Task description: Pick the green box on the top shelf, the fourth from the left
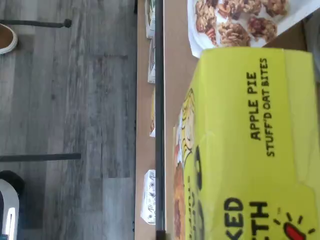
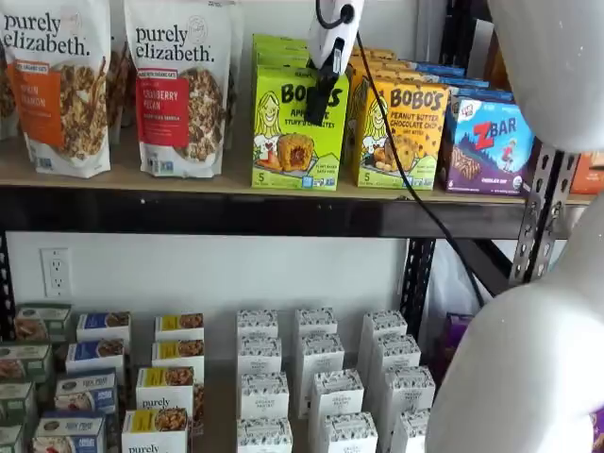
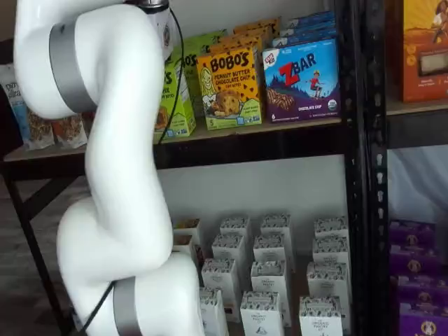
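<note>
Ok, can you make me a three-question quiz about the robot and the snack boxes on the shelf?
1. Where does the green box stand?
A. on the floor
B. on the top shelf, between a granola bag and an orange box
C. on the lower shelf with the white boxes

2. What colour is the box with ZBAR on it?
A. blue and purple
B. red
C. plain white

3. What is the gripper doing?
A. lying on the floor
B. carrying the green box away
C. hanging right in front of the green box, which stands on the shelf

Answers:
1 B, it stands on the tan board between those two.
2 A, its front is blue and purple.
3 C, the black fingers cover the box's top front; whether they grip it cannot be told.
</note>
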